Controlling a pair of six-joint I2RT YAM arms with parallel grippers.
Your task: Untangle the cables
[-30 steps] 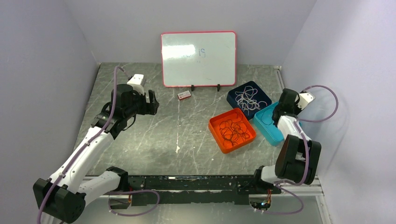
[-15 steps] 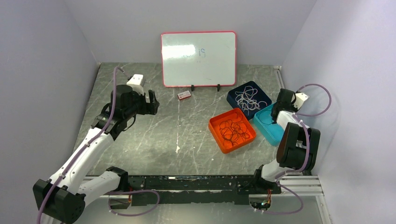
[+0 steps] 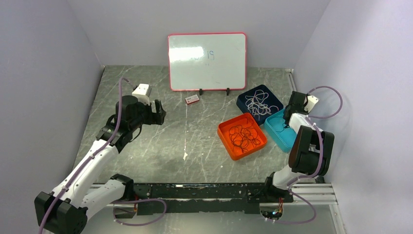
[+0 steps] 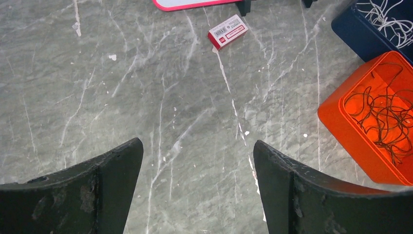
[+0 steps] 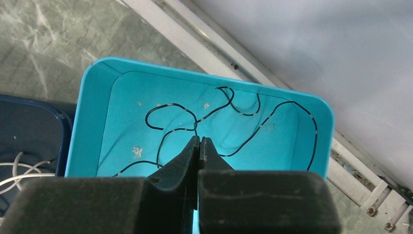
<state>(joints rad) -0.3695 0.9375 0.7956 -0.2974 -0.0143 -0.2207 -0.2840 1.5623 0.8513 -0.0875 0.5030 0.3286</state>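
Note:
A thin black cable (image 5: 170, 130) lies in loose curves inside the cyan tray (image 5: 92, 97). My right gripper (image 5: 198, 139) hangs over this tray with its jaws pressed together, and the cable runs straight into the tips. In the top view the right gripper (image 3: 288, 118) is above the cyan tray (image 3: 276, 132). A tangle of dark cables (image 3: 242, 136) fills the orange tray (image 3: 220, 131), and white cables (image 3: 258, 103) fill the navy tray (image 3: 242, 100). My left gripper (image 3: 158, 108) is open and empty above bare table (image 4: 197, 146), far left of the trays.
A whiteboard (image 3: 207, 61) stands at the back of the table. A small red and white box (image 3: 192, 99) lies in front of it, also in the left wrist view (image 4: 228, 32). A metal rail (image 5: 229, 53) and the wall lie just beyond the cyan tray.
The right wrist has come down over the cyan tray. The left arm has shifted slightly nearer and lower. The trays have not moved.

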